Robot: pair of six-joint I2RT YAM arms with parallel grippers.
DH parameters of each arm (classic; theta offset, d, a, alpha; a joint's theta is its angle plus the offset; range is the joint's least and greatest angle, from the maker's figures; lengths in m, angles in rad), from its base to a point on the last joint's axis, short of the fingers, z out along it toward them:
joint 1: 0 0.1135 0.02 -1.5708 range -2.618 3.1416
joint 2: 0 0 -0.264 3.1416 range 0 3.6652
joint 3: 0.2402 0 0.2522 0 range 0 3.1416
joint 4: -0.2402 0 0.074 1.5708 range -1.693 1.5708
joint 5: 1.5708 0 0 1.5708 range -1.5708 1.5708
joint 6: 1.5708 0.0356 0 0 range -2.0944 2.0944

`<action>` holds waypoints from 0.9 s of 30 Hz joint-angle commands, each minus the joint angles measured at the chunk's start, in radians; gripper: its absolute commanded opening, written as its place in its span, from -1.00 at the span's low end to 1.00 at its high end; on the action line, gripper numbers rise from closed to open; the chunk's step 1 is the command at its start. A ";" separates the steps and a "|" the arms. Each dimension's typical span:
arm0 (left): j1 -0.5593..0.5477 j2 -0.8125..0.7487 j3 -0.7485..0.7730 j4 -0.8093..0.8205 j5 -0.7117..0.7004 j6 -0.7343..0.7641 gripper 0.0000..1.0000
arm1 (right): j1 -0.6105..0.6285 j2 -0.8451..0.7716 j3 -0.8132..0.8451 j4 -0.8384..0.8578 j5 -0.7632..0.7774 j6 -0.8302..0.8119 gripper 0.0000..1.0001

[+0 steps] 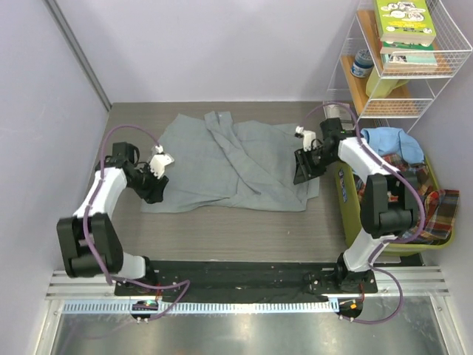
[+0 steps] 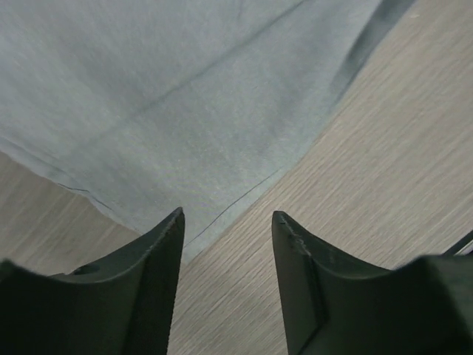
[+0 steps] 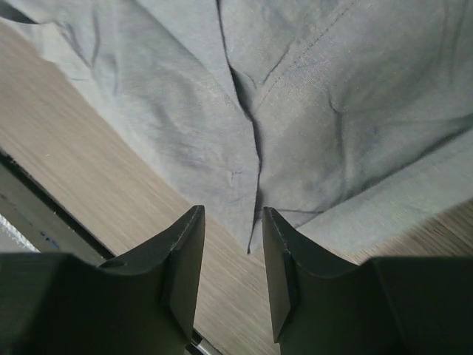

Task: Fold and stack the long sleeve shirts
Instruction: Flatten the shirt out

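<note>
Though seemingly unheld, grey shirt [image 1: 229, 163] between left gripper [image 1: 156, 194], right gripper [image 1: 301, 176].

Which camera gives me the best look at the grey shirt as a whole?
Top external: the grey shirt lies spread on the table, nearly its whole outline visible. Left wrist shows only a flat corner of it; right wrist only a creased edge.

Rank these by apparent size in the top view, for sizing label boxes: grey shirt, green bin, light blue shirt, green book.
1. grey shirt
2. green bin
3. light blue shirt and green book look alike; the book sits higher, nearer the camera, so unranked.
</note>
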 commanded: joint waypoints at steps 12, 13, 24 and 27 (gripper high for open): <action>-0.031 0.230 -0.133 -0.010 -0.346 0.040 -0.36 | 0.111 0.156 -0.149 0.002 0.211 -0.075 -0.47; -0.031 0.208 -0.169 -0.032 -0.352 0.057 -0.38 | 0.116 0.141 -0.158 -0.015 0.206 -0.089 -0.49; -0.031 -0.010 0.014 -0.359 -0.141 0.224 -0.26 | 0.107 0.091 0.203 -0.398 -0.036 -0.272 -0.36; -0.029 0.074 0.161 -0.214 -0.047 0.055 -0.05 | 0.084 0.174 0.406 -0.206 0.009 -0.076 -0.16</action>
